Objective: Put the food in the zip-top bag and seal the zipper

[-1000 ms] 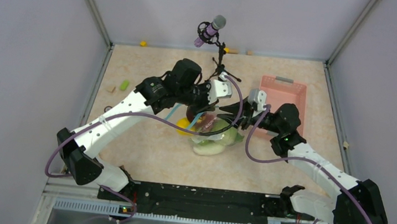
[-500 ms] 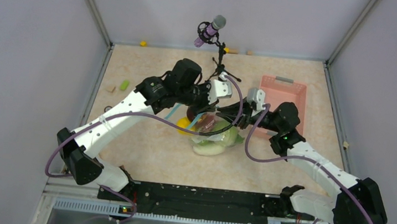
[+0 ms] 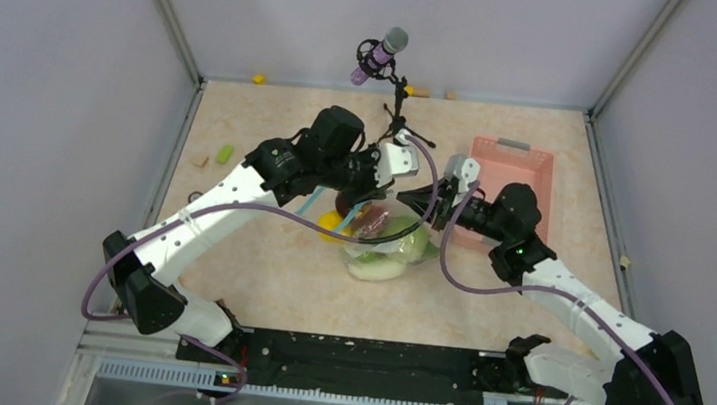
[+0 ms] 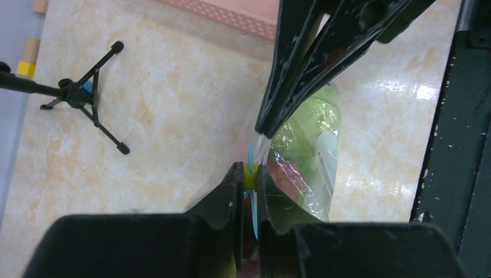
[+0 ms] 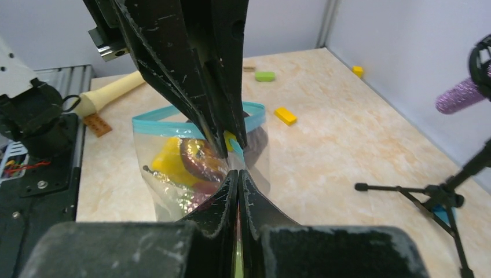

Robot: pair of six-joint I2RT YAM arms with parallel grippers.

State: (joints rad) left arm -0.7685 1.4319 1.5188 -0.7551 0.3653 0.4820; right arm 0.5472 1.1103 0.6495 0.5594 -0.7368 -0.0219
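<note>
The clear zip-top bag (image 3: 386, 238) lies mid-table and holds the food: yellow fruit (image 3: 332, 224), a dark red piece (image 3: 370, 221), green cabbage (image 3: 411, 248) and a white oblong vegetable (image 3: 375, 269) at its near end. My left gripper (image 4: 249, 175) is shut on the yellow slider of the light blue zipper (image 5: 168, 123). My right gripper (image 5: 238, 174) is shut on the bag's plastic edge just beside the slider. In the top view the left gripper (image 3: 371, 200) and the right gripper (image 3: 432, 205) meet over the bag's mouth. The zipper strip still bows open in the right wrist view.
A pink lattice basket (image 3: 510, 176) stands right of the bag, behind my right arm. A microphone on a tripod (image 3: 390, 65) stands at the back centre. Small bits lie by the left wall (image 3: 225, 153) and back wall (image 3: 260, 79).
My right gripper has closed on the bag's edge. The left gripper has hardly moved.
</note>
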